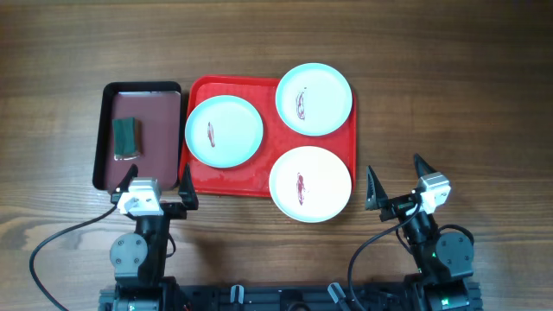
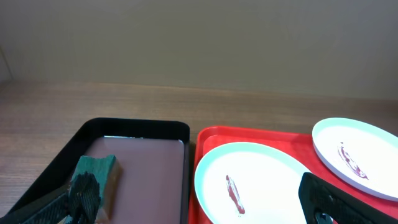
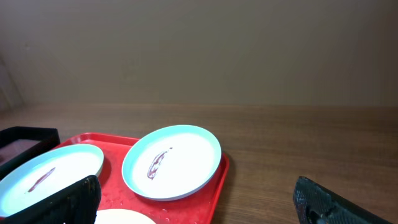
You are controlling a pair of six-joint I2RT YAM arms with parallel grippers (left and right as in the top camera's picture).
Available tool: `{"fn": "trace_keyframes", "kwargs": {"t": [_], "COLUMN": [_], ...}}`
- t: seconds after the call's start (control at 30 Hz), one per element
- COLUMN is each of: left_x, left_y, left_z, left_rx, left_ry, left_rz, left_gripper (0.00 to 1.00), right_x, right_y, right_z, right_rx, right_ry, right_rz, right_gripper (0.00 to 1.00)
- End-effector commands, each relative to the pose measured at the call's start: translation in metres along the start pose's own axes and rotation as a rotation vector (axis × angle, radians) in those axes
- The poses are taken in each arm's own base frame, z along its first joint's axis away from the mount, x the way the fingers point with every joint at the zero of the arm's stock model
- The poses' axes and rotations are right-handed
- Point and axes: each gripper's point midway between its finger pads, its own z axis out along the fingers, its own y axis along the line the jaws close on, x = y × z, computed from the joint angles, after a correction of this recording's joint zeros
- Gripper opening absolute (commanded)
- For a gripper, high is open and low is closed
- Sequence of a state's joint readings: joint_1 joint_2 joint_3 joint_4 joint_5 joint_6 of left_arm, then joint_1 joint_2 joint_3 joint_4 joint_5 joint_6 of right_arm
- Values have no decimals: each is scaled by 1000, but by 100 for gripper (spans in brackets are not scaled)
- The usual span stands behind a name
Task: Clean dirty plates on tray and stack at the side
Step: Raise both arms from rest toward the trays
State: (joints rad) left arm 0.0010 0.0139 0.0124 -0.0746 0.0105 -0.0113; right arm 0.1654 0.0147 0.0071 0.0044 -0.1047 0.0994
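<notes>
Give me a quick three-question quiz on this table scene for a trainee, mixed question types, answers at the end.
1. How many plates on the red tray show a red smear?
2. True or false: the left gripper and the right gripper are both open and empty.
3. Where is the green sponge? A on a plate; B in the dark tray; C in the right gripper.
Key: 1 three; 2 true; 3 B.

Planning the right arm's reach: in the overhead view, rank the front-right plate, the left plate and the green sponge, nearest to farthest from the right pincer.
1. front-right plate, just left of the right pincer
2. left plate, farther across the red tray
3. green sponge, in the dark tray, far left
</notes>
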Motion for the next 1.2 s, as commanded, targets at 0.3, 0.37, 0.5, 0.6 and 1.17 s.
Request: {"fn": "trace_keyframes", "kwargs": {"t": [0.3,0.37,0.5,0.6,1.17], "left_x": [2,-1,-2,-3,-70], "left_y": [-3,-4,-4,-4,-10], "left_z": [0,0,0,0,-5], "left_rx": [19,23,23,24,21], "left_ry": [1,-13,-17,-19,29], "left_rz": [19,20,19,-1,-1], "left_gripper": [100,100,100,100,100], "right_x": [1,1,1,1,-63], "right_y": [1,1,1,1,1], "right_z": [0,0,0,0,-7], "right_rx": [-3,-2,-2,-2,34], "right_ry": [2,2,2,2,-120], "right_rz": [-17,-19,-21,-20,-121], "right_gripper": [100,100,100,100,100]}}
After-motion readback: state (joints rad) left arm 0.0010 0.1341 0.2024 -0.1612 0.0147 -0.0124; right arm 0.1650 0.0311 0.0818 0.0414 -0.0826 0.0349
